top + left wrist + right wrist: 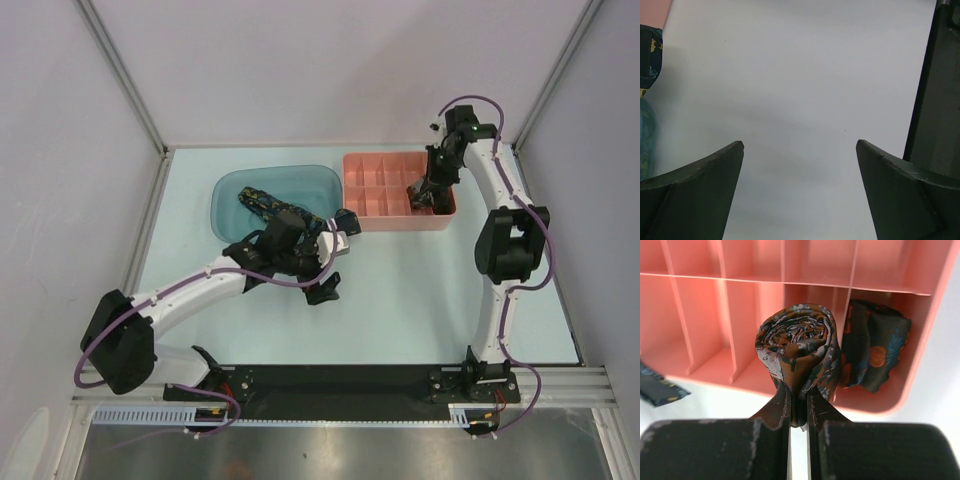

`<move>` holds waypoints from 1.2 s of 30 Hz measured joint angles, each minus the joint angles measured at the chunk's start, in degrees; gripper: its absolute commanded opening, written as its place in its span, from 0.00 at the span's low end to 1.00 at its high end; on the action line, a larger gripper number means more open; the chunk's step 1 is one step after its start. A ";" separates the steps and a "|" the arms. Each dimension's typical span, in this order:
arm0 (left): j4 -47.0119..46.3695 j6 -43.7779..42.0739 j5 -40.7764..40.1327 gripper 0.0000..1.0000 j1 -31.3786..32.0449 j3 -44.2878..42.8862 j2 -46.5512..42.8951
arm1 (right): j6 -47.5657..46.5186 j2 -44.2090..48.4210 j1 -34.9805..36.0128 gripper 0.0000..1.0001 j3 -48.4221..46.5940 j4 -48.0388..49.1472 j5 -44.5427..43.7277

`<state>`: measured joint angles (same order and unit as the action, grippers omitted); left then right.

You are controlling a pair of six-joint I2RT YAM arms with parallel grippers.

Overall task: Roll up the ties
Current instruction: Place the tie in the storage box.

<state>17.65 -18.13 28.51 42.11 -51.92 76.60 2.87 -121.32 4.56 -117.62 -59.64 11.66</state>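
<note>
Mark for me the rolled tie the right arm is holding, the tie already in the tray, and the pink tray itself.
held rolled tie (pixel 797 342): right wrist view, centre of the spiral end.
stowed tie (pixel 875 352): right wrist view, its folded face in the right-hand compartment.
pink tray (pixel 395 223): top view, front wall.

My pale worktop (pixel 420 300).
A blue tray (pixel 300 185) and a pink divided box (pixel 390 222) sit on it, just beside each other.

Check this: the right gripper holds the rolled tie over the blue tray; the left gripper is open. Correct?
No: the right wrist view shows the right gripper holding the rolled tie over the pink box, not the blue tray. The left gripper is open.
</note>
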 measured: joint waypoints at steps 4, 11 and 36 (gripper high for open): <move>-0.42 0.17 -0.35 0.99 -0.15 0.63 -0.61 | 0.04 -2.25 0.59 0.00 -0.79 0.04 -2.43; -0.92 0.20 -0.94 0.99 -0.48 1.64 -2.16 | 0.13 -4.04 1.33 0.00 -2.64 -0.15 -4.55; -2.38 1.07 -1.36 0.99 -1.81 4.98 -2.84 | 1.55 -8.72 2.71 0.00 -3.39 0.52 -8.83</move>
<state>15.27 -17.06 27.16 40.29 -46.94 73.76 4.43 -130.04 7.27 -121.01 -59.11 2.83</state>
